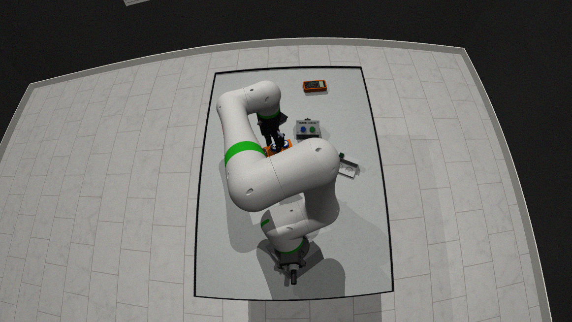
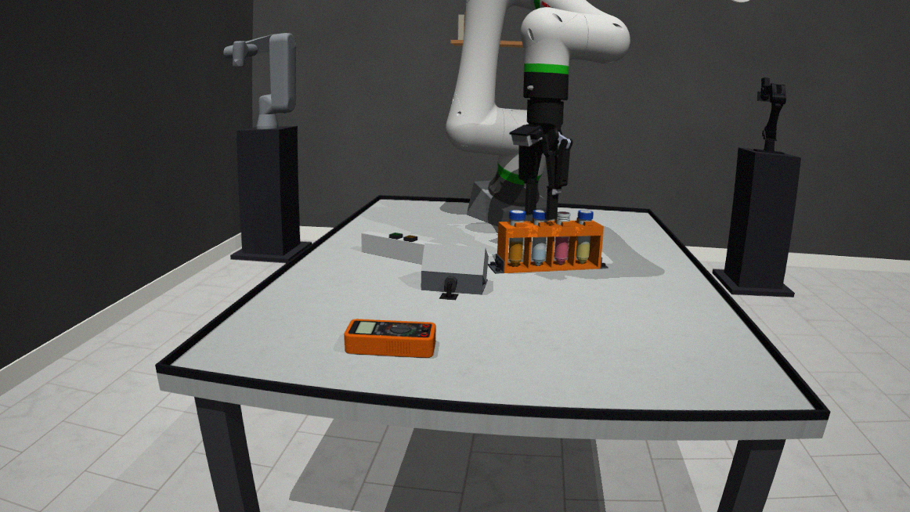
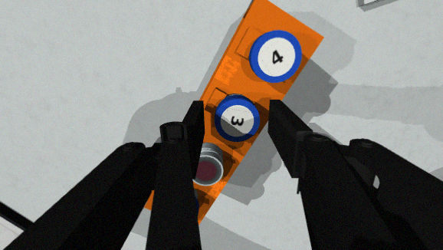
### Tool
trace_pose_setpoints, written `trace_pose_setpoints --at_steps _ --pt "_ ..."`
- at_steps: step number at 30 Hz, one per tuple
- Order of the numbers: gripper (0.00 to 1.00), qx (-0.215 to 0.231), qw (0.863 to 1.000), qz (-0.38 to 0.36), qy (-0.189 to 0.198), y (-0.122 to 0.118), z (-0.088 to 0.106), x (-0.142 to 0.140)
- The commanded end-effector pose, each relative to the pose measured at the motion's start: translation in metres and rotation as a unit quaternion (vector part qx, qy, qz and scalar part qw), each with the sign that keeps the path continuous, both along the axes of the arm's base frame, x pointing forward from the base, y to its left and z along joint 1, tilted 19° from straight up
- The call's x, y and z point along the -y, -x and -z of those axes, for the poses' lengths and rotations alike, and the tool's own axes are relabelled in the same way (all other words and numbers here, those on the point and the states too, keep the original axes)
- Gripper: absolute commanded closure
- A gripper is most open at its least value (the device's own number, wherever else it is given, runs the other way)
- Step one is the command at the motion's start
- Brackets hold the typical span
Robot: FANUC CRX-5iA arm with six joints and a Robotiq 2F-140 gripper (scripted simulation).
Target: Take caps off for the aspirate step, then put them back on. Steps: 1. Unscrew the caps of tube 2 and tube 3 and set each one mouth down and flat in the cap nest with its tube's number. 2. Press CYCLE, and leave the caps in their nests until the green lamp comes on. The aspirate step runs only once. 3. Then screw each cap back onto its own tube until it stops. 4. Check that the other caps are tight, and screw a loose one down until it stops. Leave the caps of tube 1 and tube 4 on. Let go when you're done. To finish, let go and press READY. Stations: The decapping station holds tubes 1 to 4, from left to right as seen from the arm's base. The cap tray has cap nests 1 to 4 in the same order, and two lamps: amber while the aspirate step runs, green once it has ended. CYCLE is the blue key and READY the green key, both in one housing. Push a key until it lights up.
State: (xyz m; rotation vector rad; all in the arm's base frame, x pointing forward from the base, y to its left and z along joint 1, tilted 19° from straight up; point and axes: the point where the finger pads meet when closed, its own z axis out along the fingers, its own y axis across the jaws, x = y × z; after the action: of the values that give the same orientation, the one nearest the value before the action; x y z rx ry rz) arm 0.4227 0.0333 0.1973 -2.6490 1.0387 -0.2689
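Observation:
The orange decapping station (image 2: 550, 244) holds four tubes. In the wrist view cap 4 (image 3: 275, 57) and cap 3 (image 3: 237, 118), both blue-rimmed with white numbered tops, sit on their tubes. Tube 2 (image 3: 207, 169) stands uncapped, its open mouth showing dark red liquid. Tube 1 is hidden behind my left finger. My gripper (image 3: 236, 116) points down over the station and straddles cap 3, with a small gap on each side, so it is open and holds nothing. It also shows in the exterior view (image 2: 547, 203). I cannot see cap 2 in any view.
The grey key housing (image 1: 307, 128) with the blue CYCLE key (image 1: 302, 129) and green READY key (image 1: 312, 129) stands right of the station. The cap tray (image 1: 348, 167) lies right of my arm. An orange multimeter (image 2: 389, 337) lies near the table's far end.

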Motion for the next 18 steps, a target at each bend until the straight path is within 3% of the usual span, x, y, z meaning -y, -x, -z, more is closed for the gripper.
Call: trace_pose_setpoints --at_steps 1,10,13,18 --pt "0.59 0.001 1.000 0.000 0.000 -0.0004 -0.0009 0.0002" --pt "0.59 0.001 1.000 0.000 0.000 -0.0004 -0.0009 0.0002" --pt "0.59 -0.023 0.992 0.117 -0.034 -0.0004 -0.0009 0.0003" --pt "0.59 -0.043 0.974 0.212 -0.062 -0.0004 -0.0009 0.0004"
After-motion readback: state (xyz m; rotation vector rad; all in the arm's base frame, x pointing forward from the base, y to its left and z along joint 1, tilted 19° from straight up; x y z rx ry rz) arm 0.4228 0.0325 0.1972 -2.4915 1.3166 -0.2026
